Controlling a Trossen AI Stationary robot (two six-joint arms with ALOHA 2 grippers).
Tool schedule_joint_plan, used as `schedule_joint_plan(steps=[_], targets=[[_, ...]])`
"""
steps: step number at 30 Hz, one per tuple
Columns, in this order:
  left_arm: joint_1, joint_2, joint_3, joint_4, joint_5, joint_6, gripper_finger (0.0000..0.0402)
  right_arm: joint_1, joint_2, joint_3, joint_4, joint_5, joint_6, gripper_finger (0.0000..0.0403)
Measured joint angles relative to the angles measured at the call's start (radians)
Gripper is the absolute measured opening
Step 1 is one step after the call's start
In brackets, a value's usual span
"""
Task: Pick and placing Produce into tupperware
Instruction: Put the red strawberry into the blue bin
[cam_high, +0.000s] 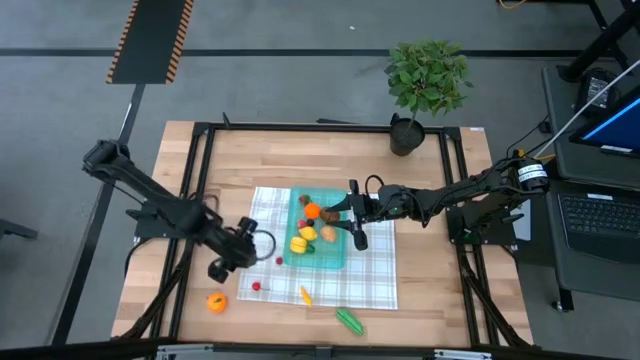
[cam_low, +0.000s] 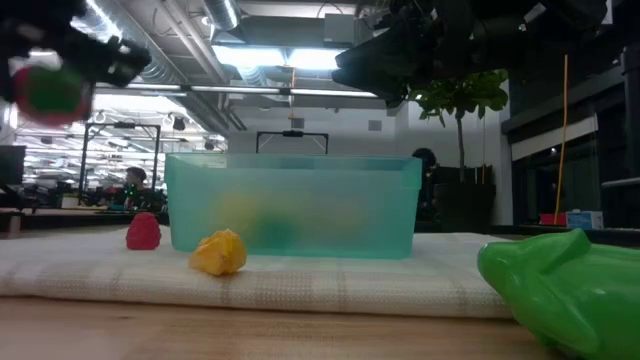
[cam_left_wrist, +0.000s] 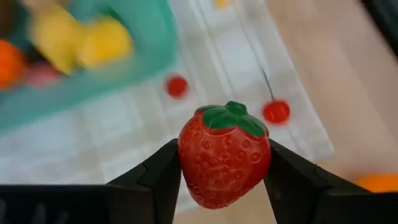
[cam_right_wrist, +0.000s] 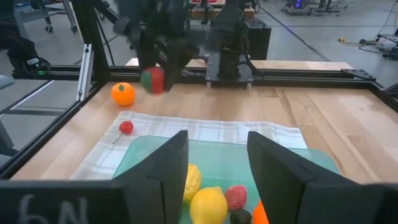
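I hold a strawberry (cam_left_wrist: 224, 154) in my left gripper (cam_left_wrist: 222, 180)
Its jaws are closed on it, beside the tupperware (cam_high: 336, 256); my right gripper (cam_right_wrist: 217, 163) hangs over it, jaws apart, empty.

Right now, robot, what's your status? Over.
Left gripper shut on red toy strawberry, raised beside teal plastic container. Right gripper open, empty, over container. Nothing blocking it.

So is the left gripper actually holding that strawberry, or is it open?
Holding it: the left gripper is shut on the strawberry, a finger pressed against each side, above the checked cloth.
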Motion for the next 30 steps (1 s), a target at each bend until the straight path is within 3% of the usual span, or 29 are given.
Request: schedule_joint_plan(steps=[6,15,30], targets=[[0.009,-0.175,-0.035,0.13,-0.056,0.051,0.0185,0.0,0.0,0.0,0.0,0.0,-0.045,0.0166],[0.008,-0.371,-0.217,0.482,-0.087,0.183,0.0185,0.0,0.0,0.0,0.0,-0.011,-0.071,0.0166],[0.008,-0.5,-0.522,0.922,-0.083,0.144,0.0185,0.0,0.0,0.0,-0.006,-0.019,-0.068,0.0166]])
